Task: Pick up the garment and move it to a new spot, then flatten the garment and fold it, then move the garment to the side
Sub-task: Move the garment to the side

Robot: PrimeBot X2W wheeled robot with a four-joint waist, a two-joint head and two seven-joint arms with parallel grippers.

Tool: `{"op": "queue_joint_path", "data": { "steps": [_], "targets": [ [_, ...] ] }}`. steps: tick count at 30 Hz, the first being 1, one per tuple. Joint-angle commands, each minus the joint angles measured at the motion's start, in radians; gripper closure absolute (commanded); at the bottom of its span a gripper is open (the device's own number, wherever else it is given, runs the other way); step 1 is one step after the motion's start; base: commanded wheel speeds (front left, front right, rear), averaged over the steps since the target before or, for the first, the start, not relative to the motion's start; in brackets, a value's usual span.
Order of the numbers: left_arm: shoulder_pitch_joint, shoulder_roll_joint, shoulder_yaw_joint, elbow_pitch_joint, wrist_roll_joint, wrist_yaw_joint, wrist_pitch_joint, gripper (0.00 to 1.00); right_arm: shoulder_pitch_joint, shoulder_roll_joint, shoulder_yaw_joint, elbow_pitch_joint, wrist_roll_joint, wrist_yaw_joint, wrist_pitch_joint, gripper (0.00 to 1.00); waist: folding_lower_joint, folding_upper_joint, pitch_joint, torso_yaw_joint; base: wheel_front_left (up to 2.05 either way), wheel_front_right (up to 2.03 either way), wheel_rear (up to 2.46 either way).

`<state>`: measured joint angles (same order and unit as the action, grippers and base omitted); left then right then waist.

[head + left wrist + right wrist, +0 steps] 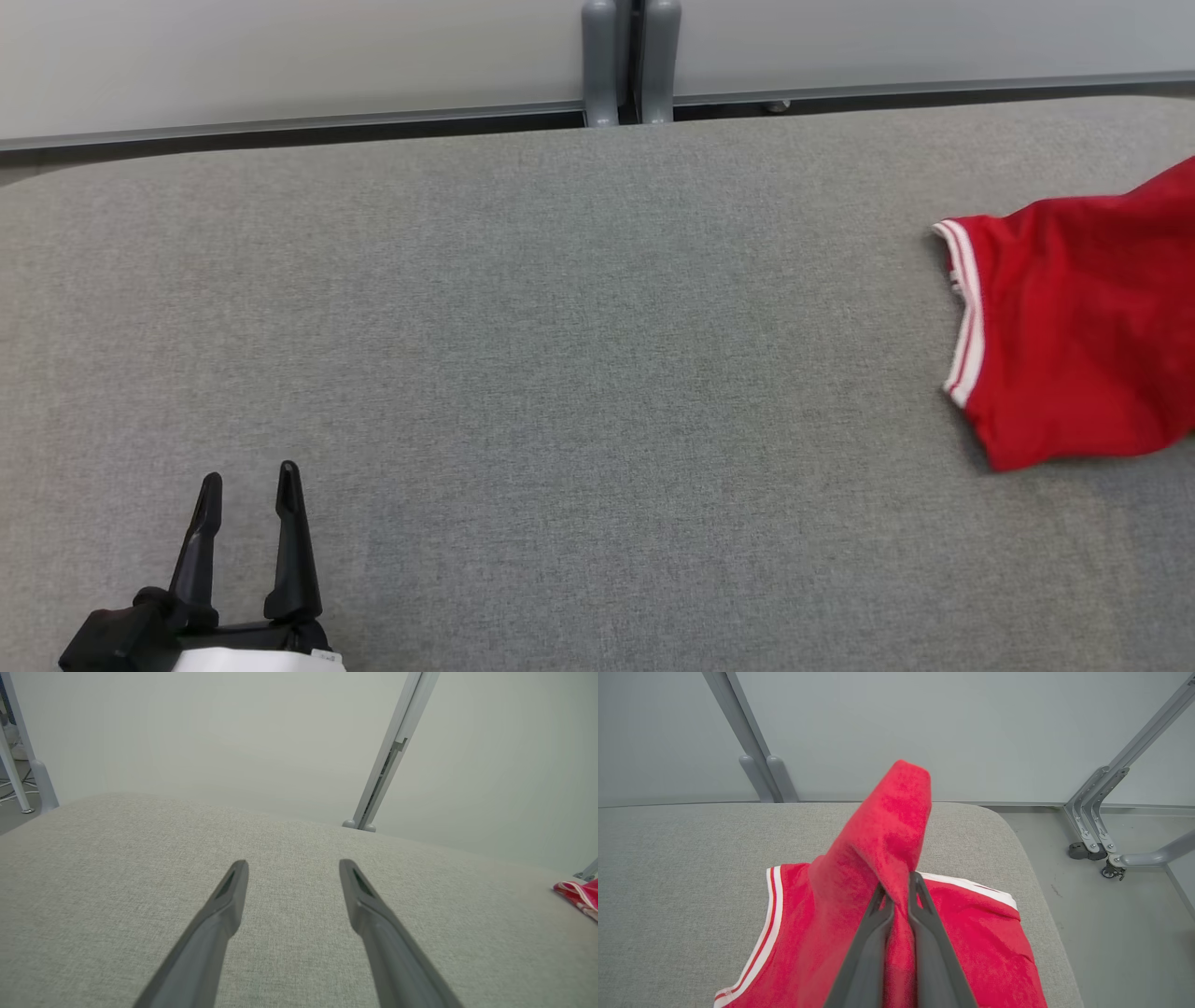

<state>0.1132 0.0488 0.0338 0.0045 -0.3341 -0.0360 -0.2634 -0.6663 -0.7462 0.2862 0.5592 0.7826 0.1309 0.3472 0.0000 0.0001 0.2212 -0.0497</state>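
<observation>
A red garment (1074, 336) with white-striped trim lies at the right side of the grey padded table (560, 373), running off the head view's right edge. In the right wrist view my right gripper (899, 882) is shut on a pinched-up fold of the garment (878, 858), which rises in a peak above the fingertips while the rest spreads below. A small corner of the garment (579, 893) shows at the far right of the left wrist view. My left gripper (250, 481) stands open and holds nothing near the table's front left, far from the cloth.
A grey double post (630, 61) stands behind the table's far edge against a pale wall. The table's rounded right corner (1008, 826) is close to the garment, with floor and a wheeled metal frame (1101, 844) beyond it.
</observation>
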Motion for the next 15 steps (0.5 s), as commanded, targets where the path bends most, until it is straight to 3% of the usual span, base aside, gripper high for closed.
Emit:
{"op": "queue_joint_path", "data": {
  "steps": [1, 6, 7, 8, 10, 15],
  "targets": [
    [-0.019, 0.004, 0.007, 0.002, 0.014, -0.009, -0.001, 0.00, -0.022, -0.013, -0.017, -0.003, -0.013, 0.000, 0.021, 1.00, 0.0000, -0.0001, 0.013, -0.013, 0.00, 0.00, 0.00],
    [-0.024, 0.004, 0.010, 0.015, 0.020, -0.018, -0.001, 0.00, -0.071, -0.035, -0.081, 0.045, -0.088, 0.000, 0.060, 0.98, 0.0000, -0.0001, 0.022, -0.015, 0.00, 0.00, 0.00],
    [-0.024, 0.004, 0.007, 0.015, 0.021, -0.018, -0.001, 0.00, -0.074, -0.029, -0.091, 0.059, -0.101, 0.000, 0.065, 0.73, 0.0000, -0.0001, 0.022, -0.012, 0.00, 0.00, 0.00],
    [-0.024, 0.004, 0.007, 0.015, 0.021, -0.018, -0.001, 0.00, -0.074, -0.029, -0.091, 0.059, -0.101, 0.000, 0.065, 0.73, 0.0000, -0.0001, 0.022, -0.012, 0.00, 0.00, 0.00],
    [-0.022, 0.004, 0.007, 0.017, 0.022, -0.014, -0.001, 0.00, -0.070, -0.029, -0.100, 0.080, -0.146, 0.000, 0.073, 0.00, 0.0000, -0.0001, 0.023, -0.008, 0.00, 0.00, 0.00],
    [-0.001, 0.004, 0.013, 0.012, 0.014, -0.009, -0.001, 0.00, -0.059, -0.038, -0.159, 0.092, -0.247, 0.000, 0.037, 0.00, 0.0000, -0.0001, 0.016, -0.006, 0.00, 0.00, 0.00]
  ]
}}
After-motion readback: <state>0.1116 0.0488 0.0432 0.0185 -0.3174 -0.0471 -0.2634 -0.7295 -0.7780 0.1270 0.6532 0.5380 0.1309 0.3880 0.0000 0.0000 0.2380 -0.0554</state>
